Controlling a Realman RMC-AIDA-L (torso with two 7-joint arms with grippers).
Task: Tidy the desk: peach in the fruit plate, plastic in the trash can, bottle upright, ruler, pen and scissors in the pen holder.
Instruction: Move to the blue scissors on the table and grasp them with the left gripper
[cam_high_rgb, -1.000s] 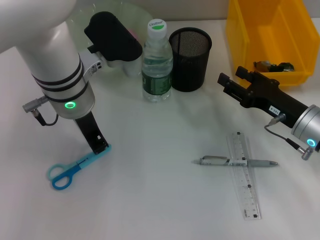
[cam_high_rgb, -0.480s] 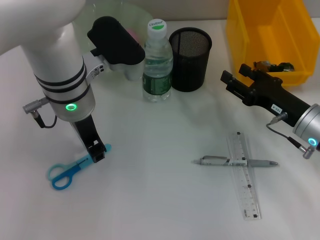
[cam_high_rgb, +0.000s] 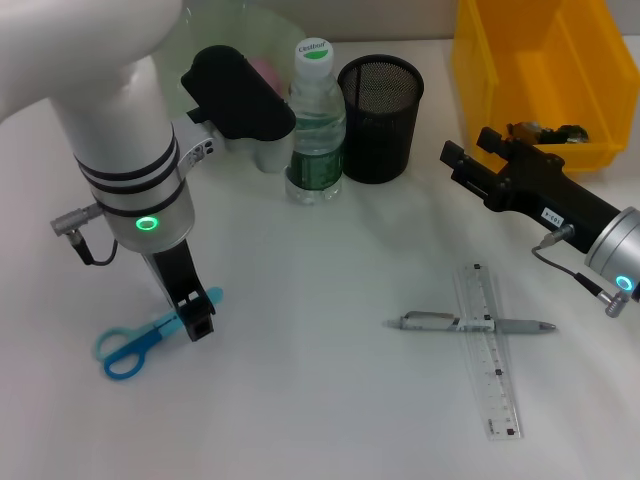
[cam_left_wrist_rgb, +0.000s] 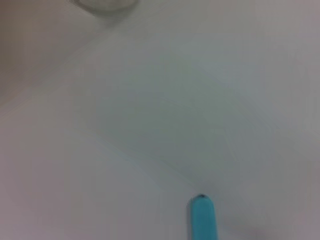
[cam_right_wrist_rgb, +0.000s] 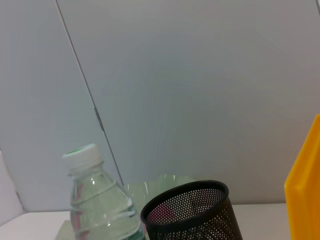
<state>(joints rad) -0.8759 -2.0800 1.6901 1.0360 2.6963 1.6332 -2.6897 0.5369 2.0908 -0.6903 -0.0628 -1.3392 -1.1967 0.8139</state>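
Blue scissors (cam_high_rgb: 135, 342) lie flat at the front left; their blade tip (cam_left_wrist_rgb: 202, 220) shows in the left wrist view. My left gripper (cam_high_rgb: 197, 318) is down on the blades near the pivot. The water bottle (cam_high_rgb: 315, 120) stands upright beside the black mesh pen holder (cam_high_rgb: 380, 118). A grey pen (cam_high_rgb: 470, 324) lies across a clear ruler (cam_high_rgb: 490, 355) at the front right. The pink peach (cam_high_rgb: 265, 70) sits in the green fruit plate (cam_high_rgb: 240, 25), partly hidden by my left arm. The yellow trash can (cam_high_rgb: 540, 70) holds crumpled plastic (cam_high_rgb: 545, 132). My right gripper (cam_high_rgb: 468, 152) hovers open, holding nothing, in front of it.
The right wrist view shows the bottle (cam_right_wrist_rgb: 97, 200), pen holder (cam_right_wrist_rgb: 192, 212), plate (cam_right_wrist_rgb: 160, 185) and the yellow bin's edge (cam_right_wrist_rgb: 305, 185) against a pale wall. White tabletop (cam_high_rgb: 320, 260) stretches between the scissors and the pen.
My left gripper has slid along the scissors' blade toward the handles and the table's front edge. The right arm shifted only slightly at first, then stayed still.
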